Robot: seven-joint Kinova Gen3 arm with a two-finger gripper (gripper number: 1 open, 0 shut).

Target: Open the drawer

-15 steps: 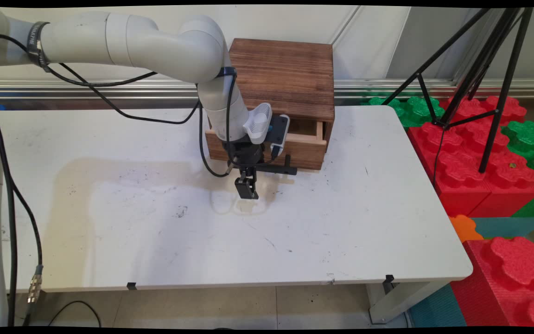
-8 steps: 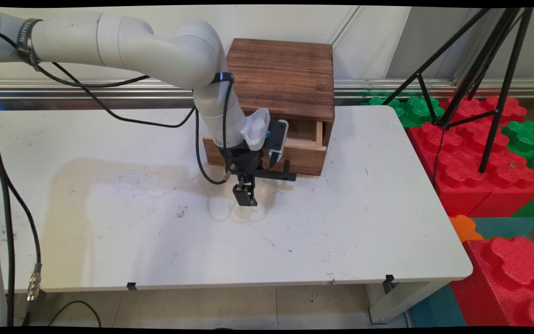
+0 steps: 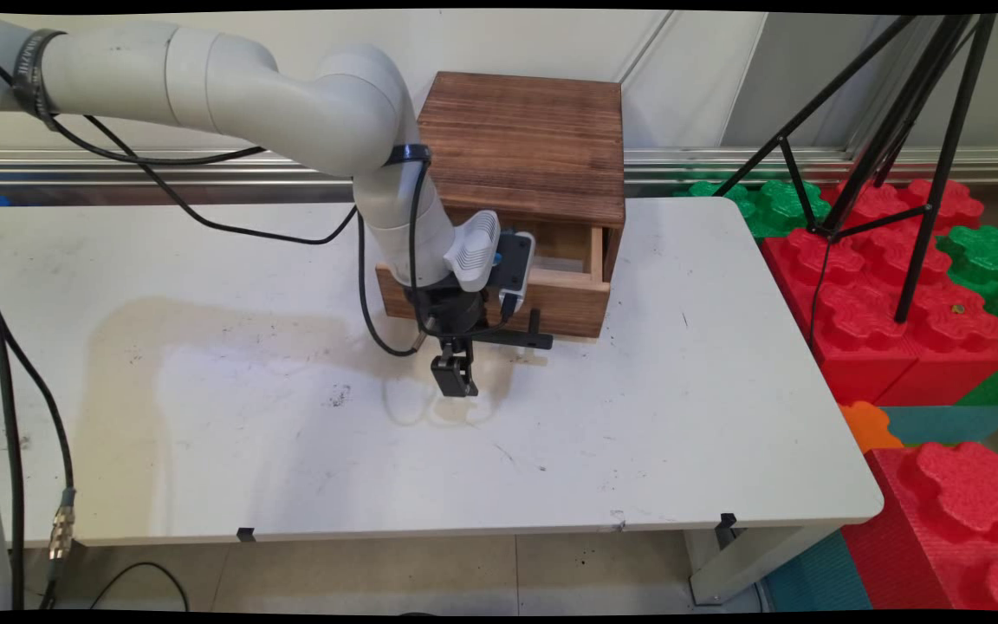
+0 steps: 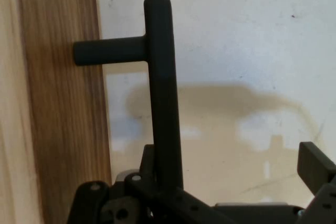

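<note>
The pincer (image 3: 454,380) hangs open in front of the wooden drawer box (image 3: 523,173), one finger against the black handle (image 4: 160,87) and the other well clear, gripping nothing. The part-open drawer (image 3: 551,290) sits at twelve o'clock on the counter (image 3: 204,416). Since only one finger bears on the bar, it could slide off, I'd say.

Bright, even light from overhead. Soft tan shadow on the tabletop (image 3: 638,416) left of and beneath the pincer (image 3: 454,379). Both views sharp, no glare.
</note>
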